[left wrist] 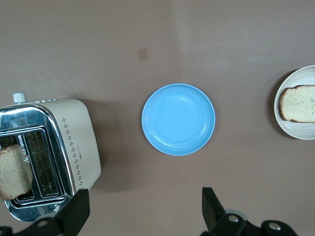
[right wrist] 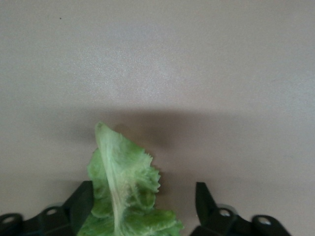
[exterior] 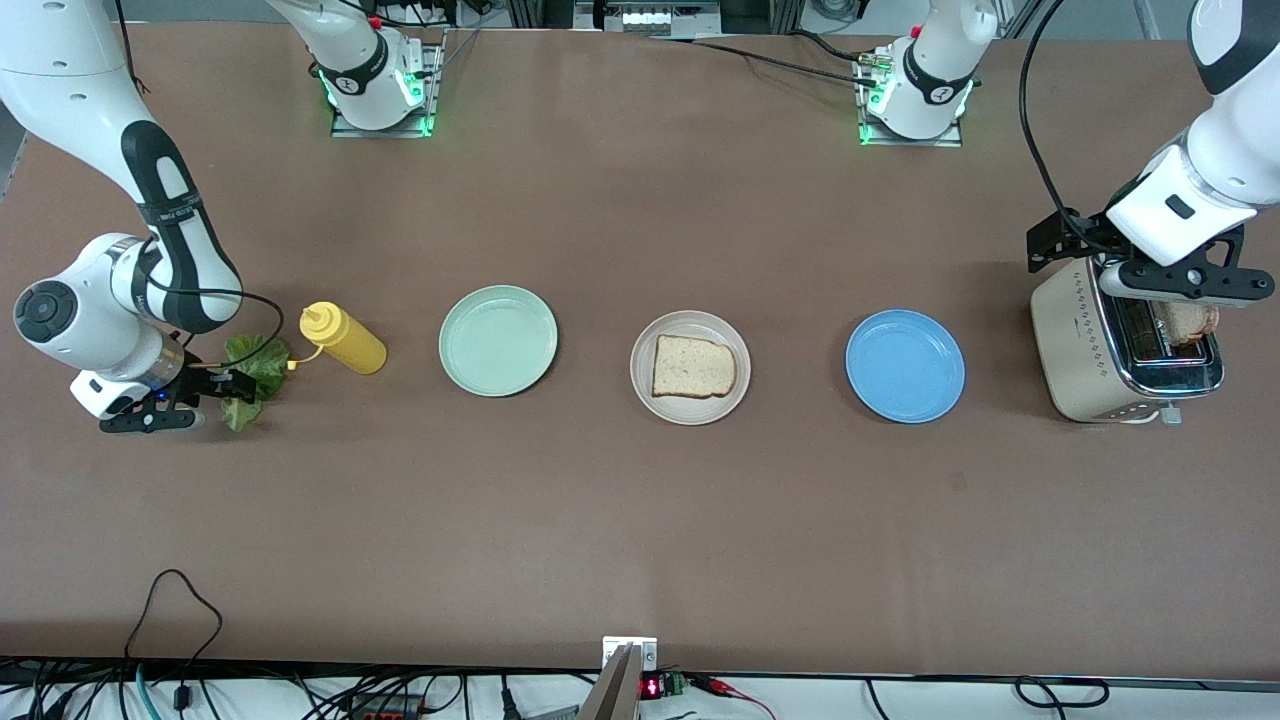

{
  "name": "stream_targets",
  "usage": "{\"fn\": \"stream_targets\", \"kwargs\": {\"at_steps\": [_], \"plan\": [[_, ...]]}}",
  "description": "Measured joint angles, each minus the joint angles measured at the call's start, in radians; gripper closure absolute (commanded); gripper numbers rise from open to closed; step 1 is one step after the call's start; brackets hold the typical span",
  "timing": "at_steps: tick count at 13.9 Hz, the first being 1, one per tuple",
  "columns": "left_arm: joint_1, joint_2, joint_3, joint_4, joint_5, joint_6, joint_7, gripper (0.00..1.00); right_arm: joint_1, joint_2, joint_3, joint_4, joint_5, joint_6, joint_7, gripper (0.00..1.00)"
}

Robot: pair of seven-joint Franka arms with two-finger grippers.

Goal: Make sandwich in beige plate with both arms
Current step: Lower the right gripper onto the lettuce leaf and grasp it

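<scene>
Currently the right arm's black two-finger gripper [exterior: 215, 385] sits low at the right arm's end of the table, its fingers apart around a ruffled green lettuce leaf [exterior: 250, 375]. In the right wrist view the leaf [right wrist: 125, 196] lies against one finger [right wrist: 81, 204] while the other finger [right wrist: 206, 204] stands clear of it, so nothing is clamped. Just beside this gripper, toward the table's middle, lies a yellow plastic squeeze bottle [exterior: 343, 338] on its side.

Further along from it come a round mint-green plate [exterior: 498, 340], then the round pale beige plate [exterior: 690, 367], which carries one square light-brown bread slice [exterior: 694, 367] (only this single slice, with no lettuce on it).

The left arm's black gripper [exterior: 1175, 285] hovers over a cream and chrome toaster [exterior: 1080, 350], its fingers [left wrist: 78, 211] spread wide and empty. A second bread slice [left wrist: 15, 172] stands in the toaster slot below it. Beside the toaster, toward the beige plate, rests a round blue plate [left wrist: 178, 119].
</scene>
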Motion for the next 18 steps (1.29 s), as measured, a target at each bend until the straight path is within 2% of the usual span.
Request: {"fn": "stream_targets", "kwargs": {"at_steps": [4,5,10,18], "plan": [[0.0,0.0,0.0,0.0,0.0,0.0,0.0,0.0,0.0,0.01,0.001,0.005,0.0,0.01,0.0,0.96],[0.0,0.0,0.0,0.0,0.0,0.0,0.0,0.0,0.002,0.011,0.002,0.008,0.0,0.011,0.0,1.0],[0.0,0.0,0.0,0.0,0.0,0.0,0.0,0.0,0.022,0.005,0.003,0.038,0.0,-0.038,-0.023,1.0],[0.0,0.0,0.0,0.0,0.0,0.0,0.0,0.0,0.033,-0.18,0.003,0.193,-0.002,-0.452,-0.472,1.0]]}}
